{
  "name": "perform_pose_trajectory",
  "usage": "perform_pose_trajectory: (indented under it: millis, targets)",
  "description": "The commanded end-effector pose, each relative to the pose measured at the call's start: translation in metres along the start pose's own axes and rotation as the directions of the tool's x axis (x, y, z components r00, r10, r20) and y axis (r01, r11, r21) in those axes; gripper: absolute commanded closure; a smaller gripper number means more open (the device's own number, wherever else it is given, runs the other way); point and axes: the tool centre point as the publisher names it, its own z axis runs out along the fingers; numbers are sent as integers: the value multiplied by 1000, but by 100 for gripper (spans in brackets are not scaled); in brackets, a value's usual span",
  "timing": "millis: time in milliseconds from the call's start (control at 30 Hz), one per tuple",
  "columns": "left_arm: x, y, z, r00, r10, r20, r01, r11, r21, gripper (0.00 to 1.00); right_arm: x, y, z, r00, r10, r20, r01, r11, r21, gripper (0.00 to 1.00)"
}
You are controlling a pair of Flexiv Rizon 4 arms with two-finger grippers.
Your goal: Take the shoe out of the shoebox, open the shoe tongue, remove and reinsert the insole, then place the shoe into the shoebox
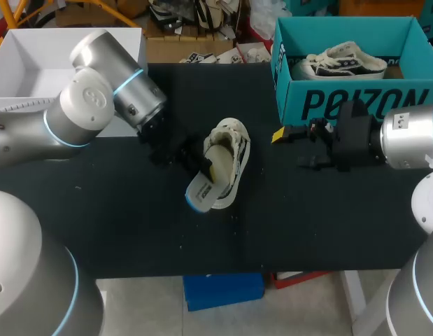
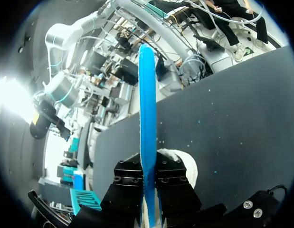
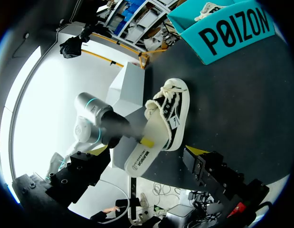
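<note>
Bearing shoe [image 1: 237, 150] and shoebox [image 1: 356, 101], black table [image 1: 132, 224]

Jaws pinch blue insole [image 2: 147, 118] over shoe [image 2: 185, 165].

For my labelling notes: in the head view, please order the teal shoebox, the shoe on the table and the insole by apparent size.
Largest first:
shoebox
shoe
insole, partly hidden in the shoe, so its place after the shoe is less sure.
</note>
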Motion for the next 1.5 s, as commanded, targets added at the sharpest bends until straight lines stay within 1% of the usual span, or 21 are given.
perform_pose_trajectory:
  millis: [33, 433, 833, 867, 900, 933, 1000, 1033, 1067, 1100, 1200, 1233, 1367, 1400, 1433, 1500]
  targets:
    - [-1, 12, 5, 1000, 0, -5, 0, 1000, 8, 100, 0, 0, 0, 1000, 0, 2, 0, 1000, 0, 0]
    - [1, 40, 3, 1000, -23, -13, 23, 1000, -21, 100, 0, 0, 0, 1000, 0, 2, 0, 1000, 0, 0]
    - [1, 56, 2, 999, -41, -29, 40, 998, -58, 100, 0, 0, 0, 1000, 0, 2, 0, 1000, 0, 0]
    - [1, 57, 2, 998, -47, -32, 44, 997, -66, 96, 0, 0, 0, 1000, 0, 2, 0, 1000, 0, 0]
    - [1, 58, 2, 998, -48, -35, 45, 996, -71, 67, 0, 0, 0, 1000, 0, 2, 0, 1000, 0, 0]
    - [1, 59, 2, 998, -47, -35, 45, 996, -72, 55, 0, 0, 0, 1000, 0, 2, 0, 1000, 0, 0]
    - [1, 59, 2, 998, -48, -36, 45, 996, -73, 58, 0, 0, 0, 1000, 0, 2, 0, 1000, 0, 0]
    - [1, 59, 2, 998, -48, -35, 45, 996, -75, 54, 0, 0, 0, 1000, 0, 2, 0, 1000, 0, 0]
    - [0, 58, 2, 998, -47, -35, 44, 996, -76, 48, 0, 0, 0, 1000, 0, 2, 0, 1000, 0, 0]
    - [0, 57, 2, 998, -46, -35, 44, 996, -76, 39, 0, 0, 0, 1000, 0, 2, 0, 1000, 0, 0]
    - [0, 51, 0, 999, -42, -33, 40, 996, -76, 31, 0, 0, 0, 1000, 0, 2, 0, 1000, 0, 0]
    - [0, 49, -1, 999, -41, -32, 39, 996, -76, 29, 0, 0, 0, 1000, 0, 2, 0, 1000, 0, 0]
    - [0, 38, -3, 999, -33, -26, 31, 997, -74, 35, 0, 0, 0, 1000, 0, 2, 0, 1000, 0, 0]
    - [0, 35, -4, 999, -31, -26, 29, 997, -72, 38, 0, 0, 0, 1000, 0, 2, 0, 1000, 0, 0]
    - [0, 33, -4, 999, -28, -25, 26, 997, -70, 48, 0, 0, 0, 1000, 0, 2, 0, 1000, 0, 0]
    - [1, 29, -4, 999, -23, -29, 22, 998, -65, 54, 0, 0, 0, 1000, 0, 2, 0, 1000, 0, 0]
